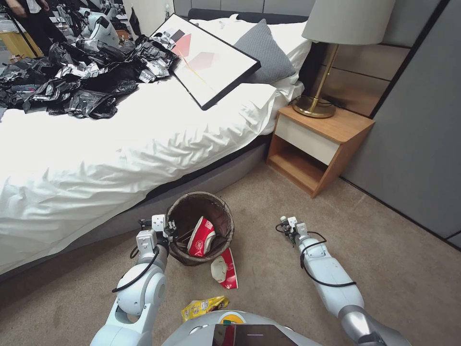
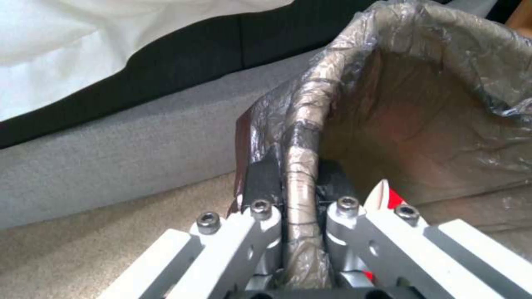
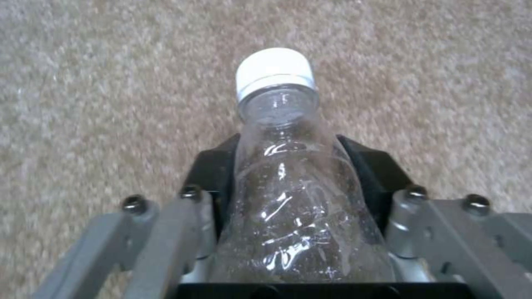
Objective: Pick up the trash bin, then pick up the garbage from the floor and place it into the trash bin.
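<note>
left gripper (image 2: 302, 207): clenched on the bin's left rim, one pad inside, one outside, liner pinched between.
bin (image 1: 200, 230): held up beside the bed (image 1: 96, 158); looks light and stiff, but the liner is slick film, so a rim hold may slip; a red cup (image 1: 201, 236) already lies inside.
wrapper (image 1: 204, 307): yellow, on the floor near the robot's base; thin and crinkly, best pinched at a raised fold.
cup on floor (image 1: 224, 270): crushed, near the bin; soft paper, take it by an edge.
right gripper (image 3: 299, 182): grasping a clear bottle (image 3: 288, 174) at its shoulder, over the floor (image 1: 288, 202) right of the bin; light, smooth, dents easily.
</note>
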You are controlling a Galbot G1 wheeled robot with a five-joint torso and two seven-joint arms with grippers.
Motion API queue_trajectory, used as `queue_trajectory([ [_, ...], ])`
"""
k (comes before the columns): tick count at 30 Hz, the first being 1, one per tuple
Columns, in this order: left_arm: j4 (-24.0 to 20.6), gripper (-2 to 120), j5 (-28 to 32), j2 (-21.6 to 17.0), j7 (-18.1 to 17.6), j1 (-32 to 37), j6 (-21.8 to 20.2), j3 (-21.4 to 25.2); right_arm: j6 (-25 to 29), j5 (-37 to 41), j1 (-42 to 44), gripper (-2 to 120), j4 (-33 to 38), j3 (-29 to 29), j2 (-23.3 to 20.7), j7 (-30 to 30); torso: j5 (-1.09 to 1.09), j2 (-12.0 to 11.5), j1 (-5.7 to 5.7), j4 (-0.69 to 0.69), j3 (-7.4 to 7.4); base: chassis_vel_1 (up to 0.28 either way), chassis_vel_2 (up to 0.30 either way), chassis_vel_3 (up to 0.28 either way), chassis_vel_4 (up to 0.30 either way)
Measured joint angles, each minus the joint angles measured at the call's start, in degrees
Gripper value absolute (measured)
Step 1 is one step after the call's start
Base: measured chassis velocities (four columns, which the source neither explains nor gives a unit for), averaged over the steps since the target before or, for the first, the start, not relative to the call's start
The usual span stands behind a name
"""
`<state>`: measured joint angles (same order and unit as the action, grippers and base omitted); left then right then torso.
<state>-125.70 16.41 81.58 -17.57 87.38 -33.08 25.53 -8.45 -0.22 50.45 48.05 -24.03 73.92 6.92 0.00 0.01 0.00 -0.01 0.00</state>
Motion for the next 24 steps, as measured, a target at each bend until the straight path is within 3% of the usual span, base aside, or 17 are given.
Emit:
queue_trajectory([
  [16,0.11,4,0.22,0.01,-0.01,-0.3,-0.06,0.05,2.81,0.34,0.65,33,0.31,-0.19,0.28,-1.2,0.0,-0.01,0.0,0.01,0.0,0.0,0.0,0.0,0.0],
  [21,0.36,4,0.24,0.01,-0.01,-0.27,-0.07,-0.02,10.1,4.6,2.08,33,6.31,0.52,0.02,-1.21,0.04,-0.02,0.01,-0.05,0.02,0.0,0.0,0.0,0.0],
  [24,0.71,4,0.25,0.14,-0.03,-0.29,-0.15,-0.52,20.38,9.2,4.46,33,18.66,1.53,0.16,3.78,0.01,-0.02,0.01,0.01,0.02,0.0,0.0,0.0,0.0],
])
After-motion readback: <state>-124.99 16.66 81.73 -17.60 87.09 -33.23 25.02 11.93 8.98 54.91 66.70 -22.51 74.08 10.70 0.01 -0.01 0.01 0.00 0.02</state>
